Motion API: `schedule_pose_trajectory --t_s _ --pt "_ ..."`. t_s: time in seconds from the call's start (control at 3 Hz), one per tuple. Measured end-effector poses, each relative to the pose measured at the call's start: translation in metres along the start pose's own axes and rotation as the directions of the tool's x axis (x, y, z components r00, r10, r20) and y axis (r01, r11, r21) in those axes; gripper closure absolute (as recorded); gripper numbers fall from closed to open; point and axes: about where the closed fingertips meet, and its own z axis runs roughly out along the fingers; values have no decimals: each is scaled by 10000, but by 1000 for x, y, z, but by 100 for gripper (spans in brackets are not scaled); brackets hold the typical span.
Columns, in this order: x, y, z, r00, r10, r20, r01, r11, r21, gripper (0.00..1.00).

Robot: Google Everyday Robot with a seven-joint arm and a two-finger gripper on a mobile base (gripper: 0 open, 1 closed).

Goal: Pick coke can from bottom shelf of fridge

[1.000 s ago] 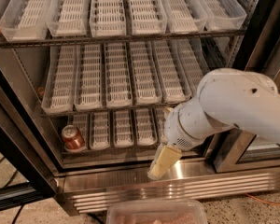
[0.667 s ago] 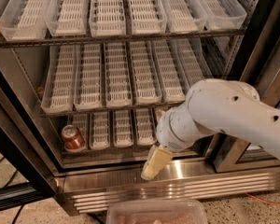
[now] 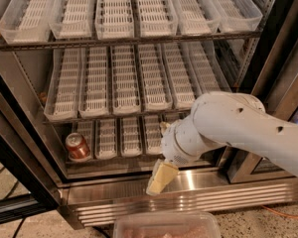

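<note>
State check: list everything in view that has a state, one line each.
fridge, open, racks exposed.
bottom shelf, holds the coke can in its leftmost lane.
coke can, standing, top up, not held.
end effector, low in front of the fridge, below the bottom shelf's level, right of the coke can and apart from it.
</note>
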Motion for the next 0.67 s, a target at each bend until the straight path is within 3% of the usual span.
schedule_pose_trajectory --t_s 0.33,0.67 --pt "-3 10 25 9992 250 296 -253 9996 84 0" --pt "-5 44 84 9937 814 764 -796 9965 -266 0"
